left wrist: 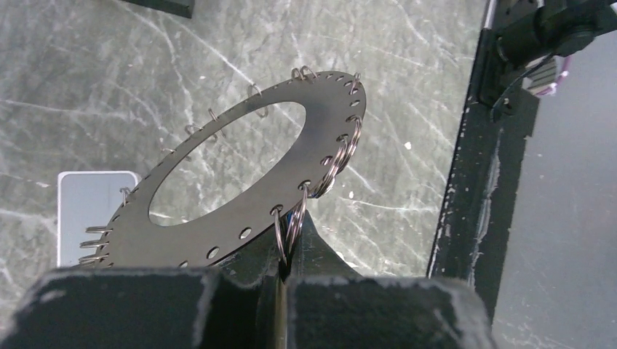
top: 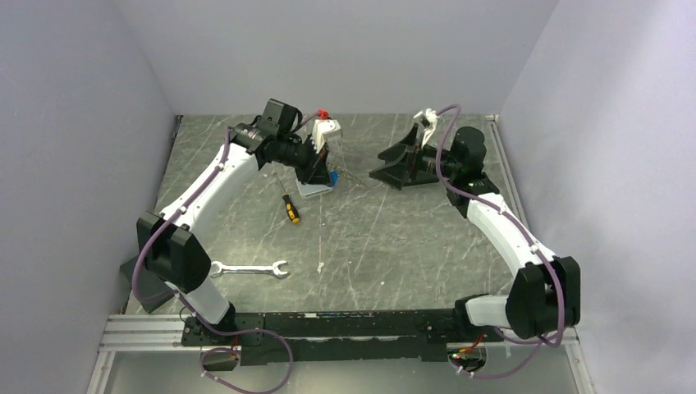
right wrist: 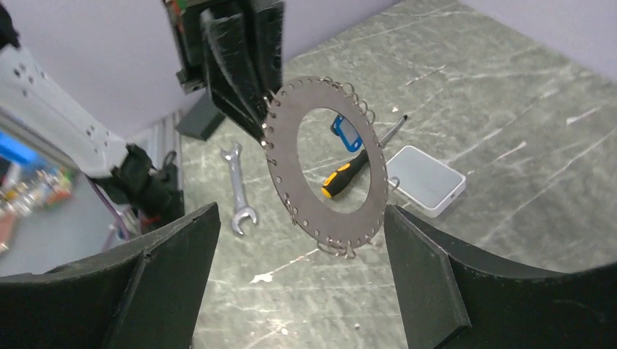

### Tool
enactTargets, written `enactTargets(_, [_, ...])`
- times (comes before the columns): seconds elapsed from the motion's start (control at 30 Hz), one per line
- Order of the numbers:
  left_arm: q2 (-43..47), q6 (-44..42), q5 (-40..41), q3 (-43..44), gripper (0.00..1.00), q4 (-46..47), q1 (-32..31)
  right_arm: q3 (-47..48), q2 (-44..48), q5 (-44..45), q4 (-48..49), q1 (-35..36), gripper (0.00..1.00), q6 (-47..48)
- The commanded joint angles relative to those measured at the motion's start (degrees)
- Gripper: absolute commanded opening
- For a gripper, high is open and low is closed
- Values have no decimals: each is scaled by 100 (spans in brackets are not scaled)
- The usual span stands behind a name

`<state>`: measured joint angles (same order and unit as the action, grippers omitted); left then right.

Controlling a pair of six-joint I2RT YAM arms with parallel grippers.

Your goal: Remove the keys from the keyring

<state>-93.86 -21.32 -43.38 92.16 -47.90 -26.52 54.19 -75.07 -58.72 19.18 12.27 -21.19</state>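
The keyring point(right wrist: 282, 153) is clamped at its rim by the left hand point(left wrist: 289, 251) and held above the far tabletop point(top: 394, 246); the right hand point(top: 384, 164) is spread wide open beside it; a blue key point(right wrist: 347, 134) is seen through its hole

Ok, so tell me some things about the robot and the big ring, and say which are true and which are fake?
1. The left gripper pinches the keyring by its rim. True.
2. The right gripper holds the keyring too. False: it is open and apart from it.
3. The wrench lies on the table. True.
4. The screwdriver has a red handle. False: it is yellow and black.
5. The keyring lies flat on the table. False: it is held up in the air.
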Motion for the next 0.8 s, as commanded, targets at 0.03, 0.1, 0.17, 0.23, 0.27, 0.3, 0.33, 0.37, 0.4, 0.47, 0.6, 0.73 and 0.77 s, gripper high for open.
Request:
enactTargets(0.03, [-70,122,-768,340,0,-369,59,629,73,-47,-2462,419,83,3247])
enactTargets(0.1, [-47,226,-814,241,0,-239,68,892,79,279,-2963,626,82,3781])
enactTargets(0.17, [-43,297,-875,192,0,-180,69,1116,54,684,-3384,893,81,4174])
enactTargets(0.23, [-72,382,-919,215,0,-168,68,1285,16,1155,-3708,1172,80,4436])
enactTargets(0.27, [-84,425,-944,227,0,-167,68,1335,6,1367,-3786,1279,80,4484])
enactTargets(0.3, [-95,456,-966,232,0,-151,68,1372,-17,1496,-3824,1354,80,4513])
enactTargets(0.33, [-97,474,-976,229,0,-140,68,1397,-30,1619,-3815,1419,80,4506])
enactTargets(0.37, [-90,505,-979,220,0,-108,68,1394,-30,1694,-3779,1466,80,4497])
enactTargets(0.4, [-84,523,-975,197,0,-83,68,1378,-33,1746,-3736,1501,79,4492])
enactTargets(0.47, [-79,578,-990,150,0,-35,68,1375,-65,1924,-3676,1622,76,4488])
enactTargets(0.6, [-110,662,-1061,165,0,-3,69,1357,-117,2398,-3535,1828,65,4551])
enactTargets(0.73, [-141,673,-1128,188,0,-67,69,1399,-153,2644,-3470,1908,53,4548])
enactTargets(0.77, [-149,678,-1129,181,0,-70,68,1414,-164,2657,-3466,1917,50,4540])
